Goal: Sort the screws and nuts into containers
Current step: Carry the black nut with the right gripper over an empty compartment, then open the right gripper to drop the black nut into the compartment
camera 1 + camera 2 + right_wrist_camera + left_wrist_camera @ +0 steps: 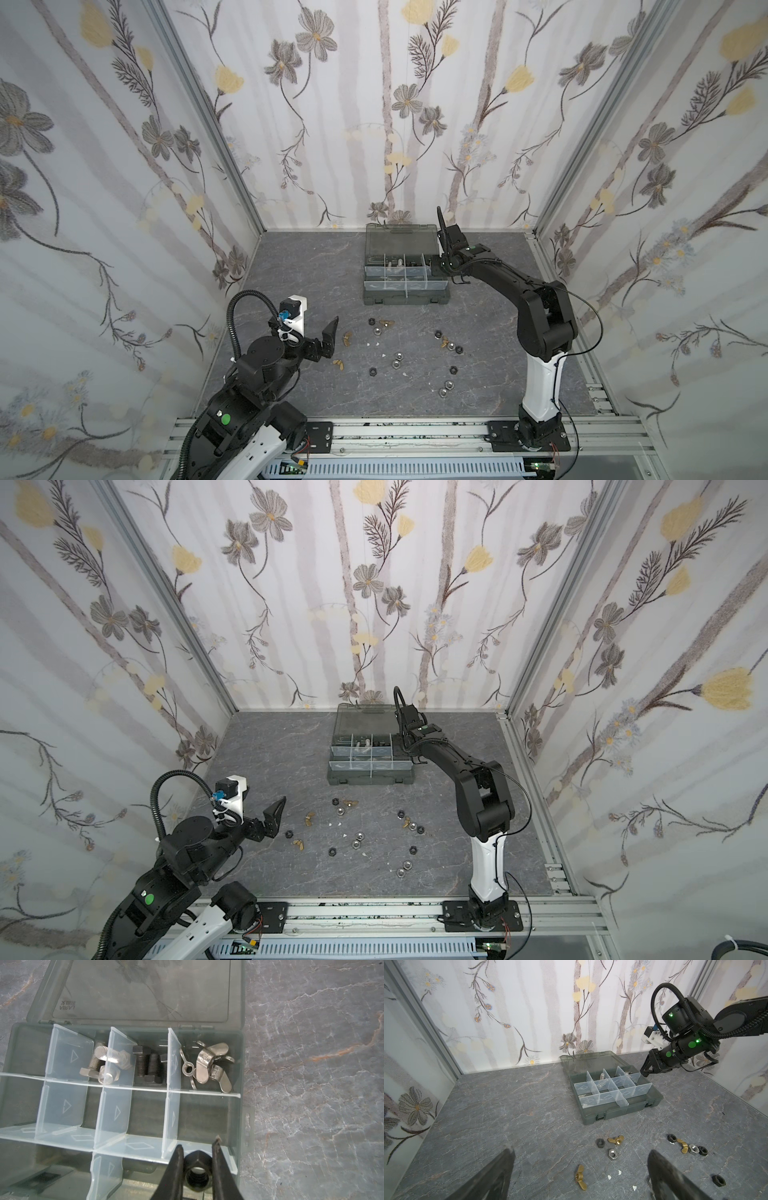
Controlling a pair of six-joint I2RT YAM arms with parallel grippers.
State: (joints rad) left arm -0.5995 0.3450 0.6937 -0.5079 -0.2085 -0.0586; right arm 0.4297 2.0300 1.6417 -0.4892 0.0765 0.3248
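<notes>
Grey marbled surface (291, 270) carries the organiser case (405, 298) at 12 o'clock, where the right jaws, nearly closed on a black nut (197, 1161) above its 3 o'clock edge, should centre over an empty compartment (203, 1118) before releasing; left jaws hang wide open, empty.

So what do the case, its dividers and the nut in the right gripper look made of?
The case looks like smoky grey-green plastic; its lid is see-through. The dividers look like clear, slightly frosted plastic with moulded marks. The nut is matte black with a threaded bore, probably blackened steel.
</notes>
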